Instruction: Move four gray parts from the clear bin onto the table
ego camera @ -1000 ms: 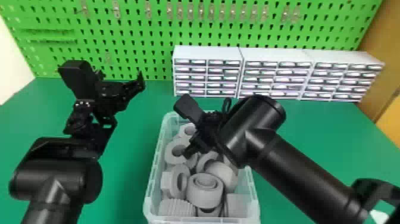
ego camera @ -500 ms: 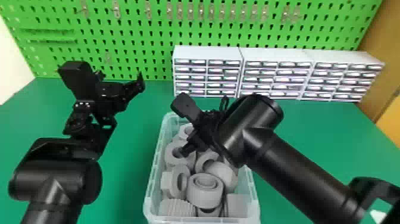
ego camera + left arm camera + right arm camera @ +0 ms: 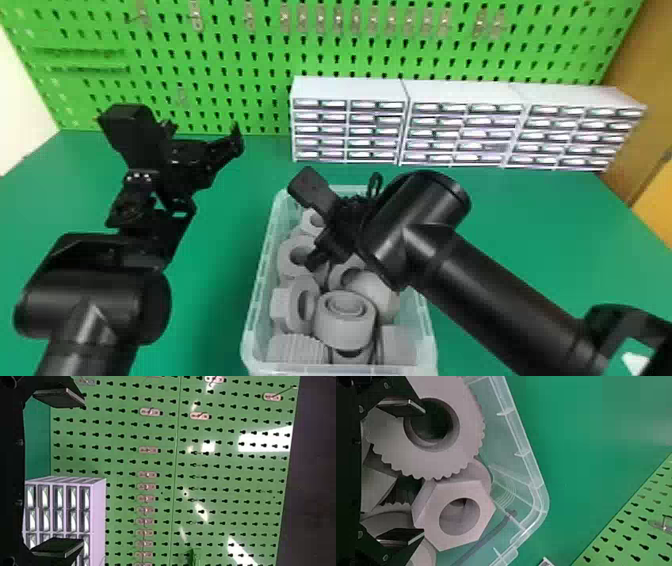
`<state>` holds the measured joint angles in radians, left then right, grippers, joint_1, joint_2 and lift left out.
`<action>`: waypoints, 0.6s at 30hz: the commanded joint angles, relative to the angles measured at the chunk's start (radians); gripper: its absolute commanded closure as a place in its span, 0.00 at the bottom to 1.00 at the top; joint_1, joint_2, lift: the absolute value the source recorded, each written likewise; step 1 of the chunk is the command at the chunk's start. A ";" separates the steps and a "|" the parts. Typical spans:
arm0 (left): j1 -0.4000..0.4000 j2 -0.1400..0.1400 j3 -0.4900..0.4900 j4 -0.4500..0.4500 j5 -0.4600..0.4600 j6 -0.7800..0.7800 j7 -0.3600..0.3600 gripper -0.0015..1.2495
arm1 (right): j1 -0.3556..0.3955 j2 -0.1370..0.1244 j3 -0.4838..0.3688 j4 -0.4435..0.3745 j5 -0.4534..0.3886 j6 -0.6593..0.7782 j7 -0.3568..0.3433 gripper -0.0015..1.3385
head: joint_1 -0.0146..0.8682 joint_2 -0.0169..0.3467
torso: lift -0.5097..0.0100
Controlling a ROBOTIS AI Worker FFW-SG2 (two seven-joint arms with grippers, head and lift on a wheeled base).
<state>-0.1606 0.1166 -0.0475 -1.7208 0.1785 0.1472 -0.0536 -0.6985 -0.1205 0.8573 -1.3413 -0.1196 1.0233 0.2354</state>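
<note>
Right wrist view: the right gripper (image 3: 424, 472) has its jaws spread over a toothed gear (image 3: 435, 463) and hex nut (image 3: 451, 489) in the clear bin (image 3: 537, 481). Best to seat one jaw in the gear's bore, the other outside its teeth, clear of the nut, then lift straight. The gear's bore faces roughly upward; round, it shows no long axis. The left gripper's (image 3: 83, 472) jaws stand apart.

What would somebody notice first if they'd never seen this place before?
Probably the two big black arms: the left gripper is open over the table's left side, and the right gripper is open above the clear bin. The bin is full of chunky gray parts. Behind, a bright green pegboard stands up.
</note>
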 commanded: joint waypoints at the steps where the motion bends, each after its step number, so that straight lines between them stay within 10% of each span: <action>1: 0.001 0.002 0.000 0.000 0.001 0.000 -0.002 0.05 | 0.005 0.005 -0.003 0.002 0.000 -0.002 -0.022 0.17 | 0.79 0.12 | 0.89; 18: 0.001 0.003 0.001 0.000 -0.001 0.000 -0.012 0.05 | 0.024 0.021 -0.004 0.028 -0.086 -0.048 -0.157 0.17 | 0.79 0.12 | 0.89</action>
<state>-0.1595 0.1194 -0.0467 -1.7207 0.1787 0.1472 -0.0642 -0.6759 -0.1030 0.8479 -1.3155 -0.1642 0.9779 0.1049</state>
